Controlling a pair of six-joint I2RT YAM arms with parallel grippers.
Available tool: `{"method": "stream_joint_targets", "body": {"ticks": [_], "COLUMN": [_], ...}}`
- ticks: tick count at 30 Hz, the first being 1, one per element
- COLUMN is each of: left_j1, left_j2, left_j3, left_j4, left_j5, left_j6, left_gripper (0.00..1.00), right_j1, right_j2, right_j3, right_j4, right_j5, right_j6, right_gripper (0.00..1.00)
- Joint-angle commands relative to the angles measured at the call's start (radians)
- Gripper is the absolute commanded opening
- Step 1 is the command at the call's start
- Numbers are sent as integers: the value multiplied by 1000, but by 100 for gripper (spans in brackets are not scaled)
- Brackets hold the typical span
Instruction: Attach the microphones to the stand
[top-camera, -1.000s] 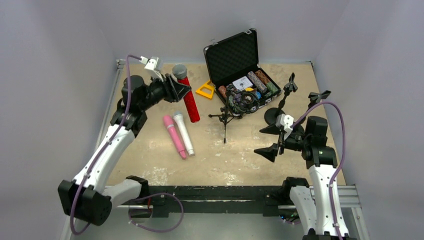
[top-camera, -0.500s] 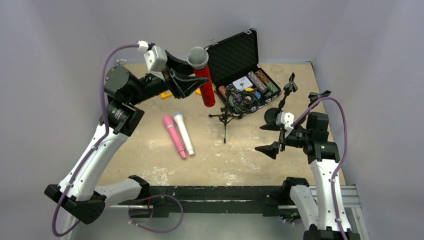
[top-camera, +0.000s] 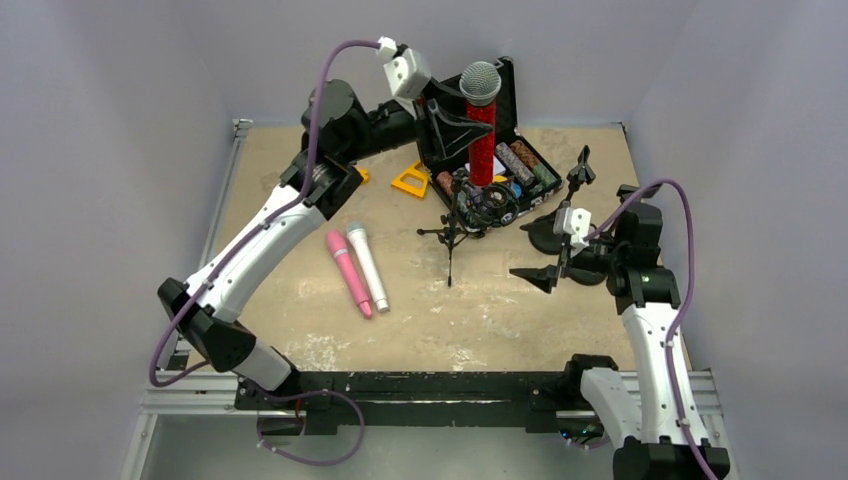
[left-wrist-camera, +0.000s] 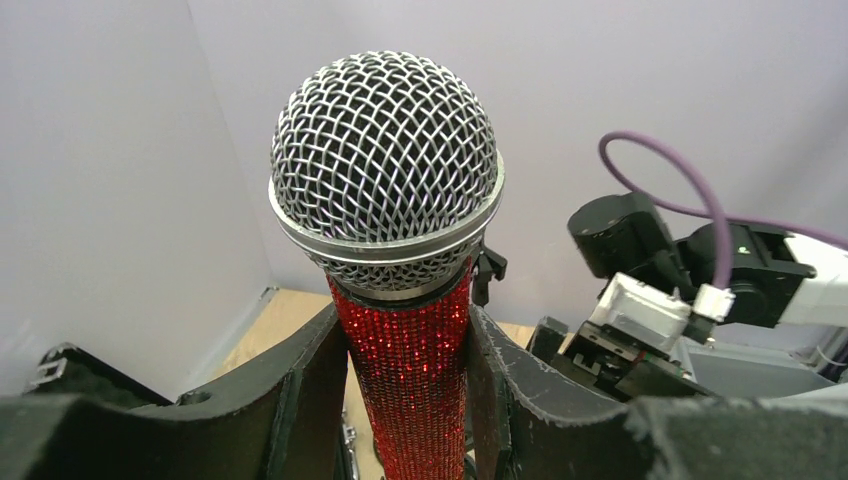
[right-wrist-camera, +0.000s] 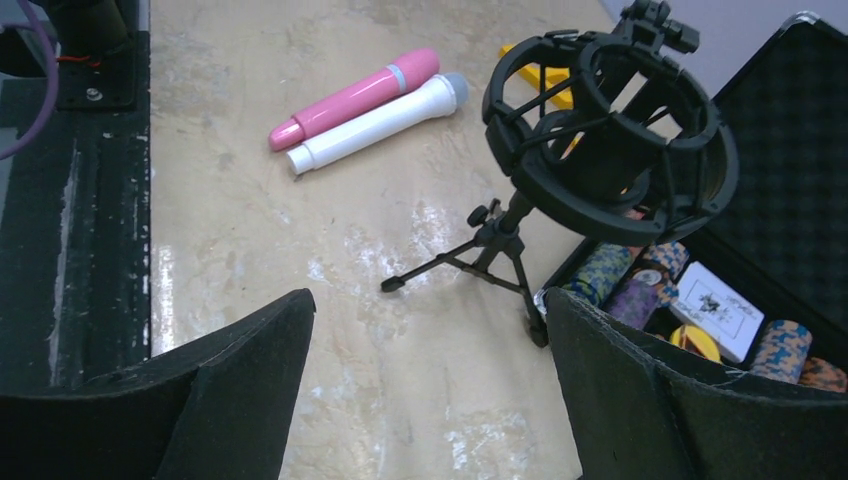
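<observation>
- The pink microphone and the white microphone lie side by side on the table.
- The left gripper clamps the red microphone upright (mesh head on top), above the stand.
- The stand sits on its tripod before an open case.
- The right gripper hovers well above the table, its jaws wide apart and empty.

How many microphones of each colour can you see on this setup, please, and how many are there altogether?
red microphone: 1
pink microphone: 1
white microphone: 1
Total: 3
</observation>
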Motion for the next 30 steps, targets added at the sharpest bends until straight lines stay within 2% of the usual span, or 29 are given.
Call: {"method": "stream_joint_targets", "body": {"ticks": [1, 6, 15, 30], "left_j1": [-14, -23, -34, -34], "left_j2": [44, 86, 134, 84], "left_j3": [58, 59, 57, -69], "left_j4": [109, 141, 160, 172], "left_j5": [-41, -60, -51, -28], "left_j6": [-12, -27, -49, -67], "left_gripper": [0, 0, 0, 0], "right_j1": [25, 48, 68, 68], "right_j2": [26, 81, 160, 179], "right_j3": [11, 3, -4, -32], "right_j4": [239, 380, 505, 548], "right_j5": [6, 21, 50, 81], "right_j6": [121, 220, 311, 341], "right_gripper": [88, 86, 81, 81]}}
